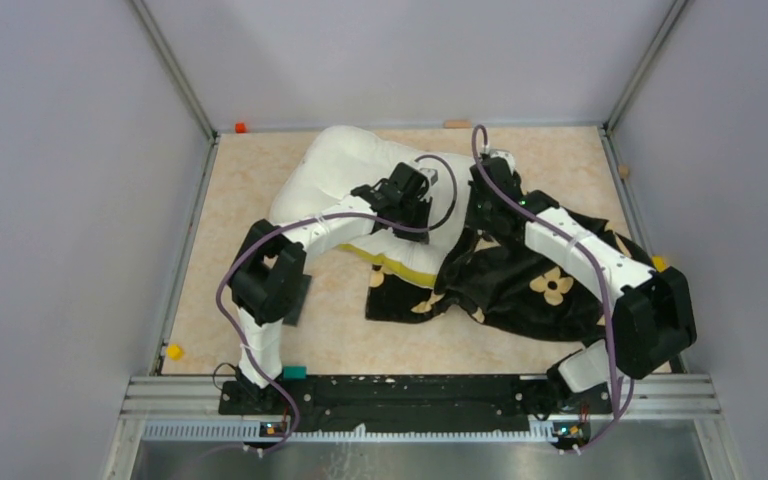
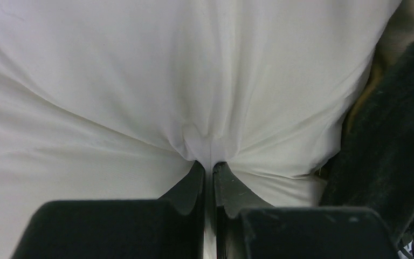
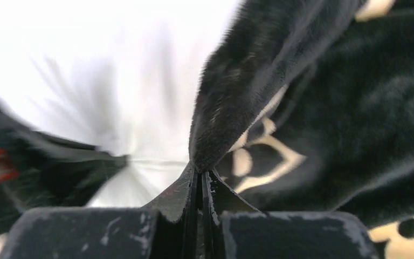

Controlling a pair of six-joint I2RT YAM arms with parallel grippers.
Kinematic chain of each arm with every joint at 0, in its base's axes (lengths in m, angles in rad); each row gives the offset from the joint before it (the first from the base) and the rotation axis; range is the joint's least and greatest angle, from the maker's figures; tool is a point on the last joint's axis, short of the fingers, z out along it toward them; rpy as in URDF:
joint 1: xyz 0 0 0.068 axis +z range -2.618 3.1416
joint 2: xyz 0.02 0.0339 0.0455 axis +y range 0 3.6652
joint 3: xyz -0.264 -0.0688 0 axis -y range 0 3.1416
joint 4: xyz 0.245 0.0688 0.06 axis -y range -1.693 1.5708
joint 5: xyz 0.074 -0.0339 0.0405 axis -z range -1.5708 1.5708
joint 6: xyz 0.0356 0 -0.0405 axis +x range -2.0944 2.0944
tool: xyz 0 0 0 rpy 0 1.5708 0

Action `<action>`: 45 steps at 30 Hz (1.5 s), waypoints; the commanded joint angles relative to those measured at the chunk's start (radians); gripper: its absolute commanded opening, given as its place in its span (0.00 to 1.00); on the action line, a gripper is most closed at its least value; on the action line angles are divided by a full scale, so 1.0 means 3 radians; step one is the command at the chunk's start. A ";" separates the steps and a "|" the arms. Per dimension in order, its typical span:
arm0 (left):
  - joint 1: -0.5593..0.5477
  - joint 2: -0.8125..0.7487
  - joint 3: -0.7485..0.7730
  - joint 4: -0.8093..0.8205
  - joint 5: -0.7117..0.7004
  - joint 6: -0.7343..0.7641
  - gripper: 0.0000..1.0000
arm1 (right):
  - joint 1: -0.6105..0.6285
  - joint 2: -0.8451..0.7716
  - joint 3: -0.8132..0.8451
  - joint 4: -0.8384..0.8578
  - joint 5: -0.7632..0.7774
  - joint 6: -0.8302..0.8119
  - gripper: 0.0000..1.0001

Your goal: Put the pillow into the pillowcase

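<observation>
The left gripper (image 2: 209, 166) pinches a fold of the pillow (image 1: 325, 170) near the middle of the tabletop (image 1: 250, 180); the right gripper (image 3: 199, 171) clamps the rim of the pillowcase (image 1: 520, 290).

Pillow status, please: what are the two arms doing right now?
Left fingers shut on pillow. Right fingers shut on pillowcase edge. Pillow mostly outside it. No obstruction seen.

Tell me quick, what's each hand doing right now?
Left hand: closed, pinching a fold of the pillow.
Right hand: closed, pinching an edge of the pillowcase.
</observation>
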 commanded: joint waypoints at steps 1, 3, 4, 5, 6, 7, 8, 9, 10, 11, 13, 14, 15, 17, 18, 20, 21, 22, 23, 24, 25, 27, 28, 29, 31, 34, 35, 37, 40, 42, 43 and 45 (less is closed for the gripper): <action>-0.0115 -0.0030 -0.0098 0.0052 0.0214 -0.0082 0.00 | 0.0124 -0.0248 0.0528 0.0052 -0.0344 -0.0009 0.00; -0.0162 0.0025 -0.0151 0.0110 0.0201 -0.0110 0.00 | 0.0125 -0.0280 0.0639 0.0072 -0.0484 0.0030 0.00; -0.0172 0.0055 -0.0190 0.0153 0.0244 -0.0143 0.00 | 0.0125 -0.0279 0.0657 0.0103 -0.0543 0.0045 0.00; -0.0175 0.0076 -0.0215 0.0196 0.0287 -0.0185 0.00 | 0.0122 -0.0255 0.0657 0.0136 -0.0590 0.0062 0.00; -0.0176 0.0077 -0.0243 0.0233 0.0303 -0.0235 0.00 | 0.0114 -0.0215 0.0638 0.0172 -0.0636 0.0080 0.00; -0.0173 0.0063 -0.0254 0.0258 0.0305 -0.0261 0.00 | 0.0100 -0.0163 0.0599 0.0196 -0.0688 0.0107 0.00; -0.0173 0.0038 -0.0256 0.0271 0.0292 -0.0273 0.00 | 0.0084 -0.0117 0.0526 0.0242 -0.0738 0.0132 0.00; -0.0173 0.0007 -0.0252 0.0266 0.0265 -0.0281 0.00 | 0.0067 -0.0087 0.0416 0.0325 -0.0778 0.0164 0.00; -0.0169 -0.0038 -0.0238 0.0258 0.0236 -0.0282 0.00 | 0.0038 -0.0065 0.0302 0.0396 -0.0816 0.0198 0.00; -0.0165 -0.0087 -0.0214 0.0240 0.0212 -0.0282 0.01 | 0.0014 -0.0035 0.0201 0.0448 -0.0837 0.0218 0.00; -0.0156 -0.0185 -0.0167 0.0175 0.0154 -0.0296 0.08 | -0.0010 0.0000 0.0054 0.0476 -0.0780 0.0224 0.00; -0.0146 -0.0235 -0.0146 0.0133 0.0128 -0.0302 0.14 | -0.0015 0.0011 -0.0003 0.0470 -0.0732 0.0218 0.00; -0.0131 -0.0294 -0.0128 0.0084 0.0085 -0.0305 0.19 | -0.0018 0.0012 -0.0045 0.0464 -0.0701 0.0205 0.00; -0.0082 -0.0400 -0.0096 -0.0035 -0.0008 -0.0313 0.25 | -0.0018 0.0000 -0.0119 0.0446 -0.0639 0.0173 0.00; -0.0033 -0.0463 -0.0099 -0.0083 -0.0040 -0.0313 0.30 | -0.0018 -0.0012 -0.0131 0.0410 -0.0593 0.0145 0.00; 0.0067 -0.0602 -0.0143 -0.0163 -0.0097 -0.0308 0.40 | -0.0018 -0.0065 -0.0109 0.0314 -0.0475 0.0072 0.06; 0.0130 -0.0679 -0.0188 -0.0180 -0.0111 -0.0304 0.43 | -0.0012 -0.0105 -0.0089 0.0283 -0.0405 0.0034 0.16; 0.0192 -0.0796 -0.0255 -0.0187 -0.0121 -0.0302 0.46 | 0.0005 -0.0148 -0.0051 0.0244 -0.0335 -0.0032 0.26; 0.0254 -0.0880 -0.0309 -0.0185 -0.0134 -0.0303 0.48 | 0.0025 -0.0181 0.0011 0.0196 -0.0263 -0.0090 0.34; 0.0309 -0.0944 -0.0356 -0.0181 -0.0145 -0.0303 0.50 | 0.0058 -0.0198 0.0114 0.0130 -0.0174 -0.0146 0.40; 0.0378 -0.0993 -0.0386 -0.0178 -0.0128 -0.0300 0.54 | 0.0091 -0.0198 0.0201 0.0069 -0.0090 -0.0196 0.44; 0.0498 -0.1042 -0.0400 -0.0172 -0.0086 -0.0287 0.62 | 0.0118 -0.0174 0.0376 -0.0012 0.0009 -0.0276 0.51; 0.0552 -0.1044 -0.0398 -0.0153 -0.0081 -0.0276 0.68 | 0.0120 -0.0134 0.0461 -0.0030 0.0048 -0.0310 0.53; 0.0604 -0.1034 -0.0383 -0.0113 -0.0037 -0.0259 0.75 | 0.0120 -0.0085 0.0552 -0.0047 0.0121 -0.0338 0.55; 0.0721 -0.0968 -0.0273 -0.0008 0.0118 -0.0178 0.88 | 0.0109 0.0060 0.0797 -0.0133 0.0295 -0.0417 0.58; 0.0762 -0.0702 0.0137 0.0117 0.0126 -0.0010 0.99 | -0.0053 0.0330 0.1186 -0.0155 0.0358 -0.0501 0.60; 0.0759 -0.0573 0.0315 0.0125 0.0094 0.0040 0.99 | -0.0130 0.0450 0.1323 -0.0178 0.0374 -0.0529 0.61; 0.0761 -0.0278 0.0678 0.0115 -0.0046 0.0093 0.99 | -0.0188 0.0708 0.1625 -0.0262 0.0489 -0.0589 0.62; 0.0764 0.0226 0.1195 0.0011 -0.0228 0.0143 0.99 | -0.0296 0.1050 0.1966 -0.0374 0.0544 -0.0631 0.63; 0.0760 0.0438 0.1368 -0.0010 -0.0256 0.0152 0.99 | -0.0385 0.1236 0.2141 -0.0452 0.0552 -0.0630 0.64; 0.0762 0.0535 0.1413 -0.0015 -0.0250 0.0141 0.99 | -0.0435 0.1320 0.2176 -0.0462 0.0534 -0.0629 0.65; 0.0755 0.0672 0.1439 -0.0053 -0.0247 0.0106 0.97 | -0.0505 0.1491 0.2246 -0.0488 0.0462 -0.0630 0.65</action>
